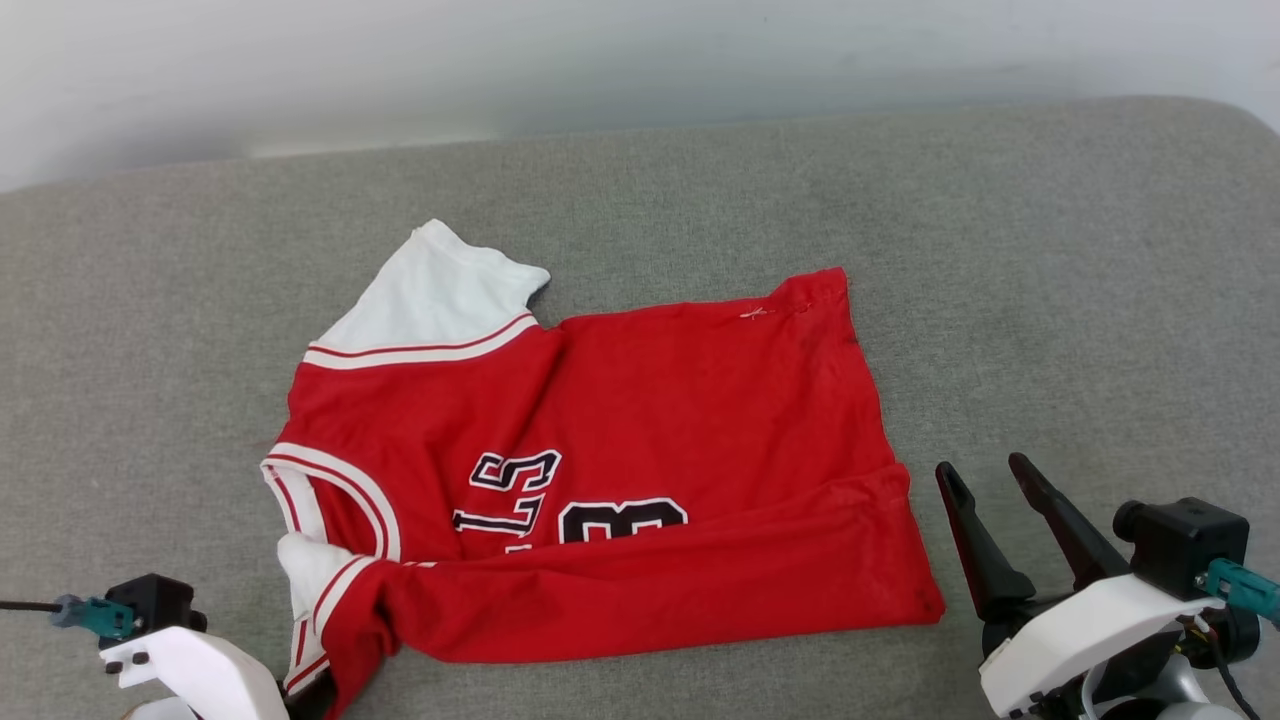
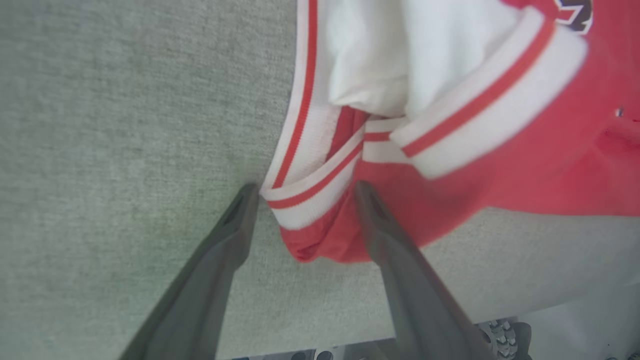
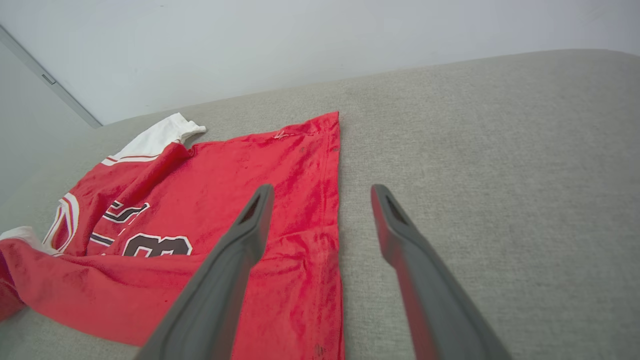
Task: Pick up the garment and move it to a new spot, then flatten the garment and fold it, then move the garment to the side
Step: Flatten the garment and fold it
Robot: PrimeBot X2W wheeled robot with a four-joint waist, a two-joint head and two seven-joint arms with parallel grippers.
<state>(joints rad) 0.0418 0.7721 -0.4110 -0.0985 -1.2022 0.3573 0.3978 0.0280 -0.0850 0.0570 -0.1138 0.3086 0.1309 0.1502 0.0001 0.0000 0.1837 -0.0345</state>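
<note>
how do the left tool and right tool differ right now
The left tool is at the collar end of the shirt, the right tool by its hem. The left tool straddles a striped corner of cloth; the right tool stands clear, over the grey surface. Both are open, gripping nothing.

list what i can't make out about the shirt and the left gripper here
- Print on the garment: in the head view its lower part is covered by the shirt's folded-over near edge.
- Near sleeve: in the left wrist view it is blurred and cut off by the top edge.
- Whether the open left gripper touches the collar: the left wrist view is too blurred to tell.
</note>
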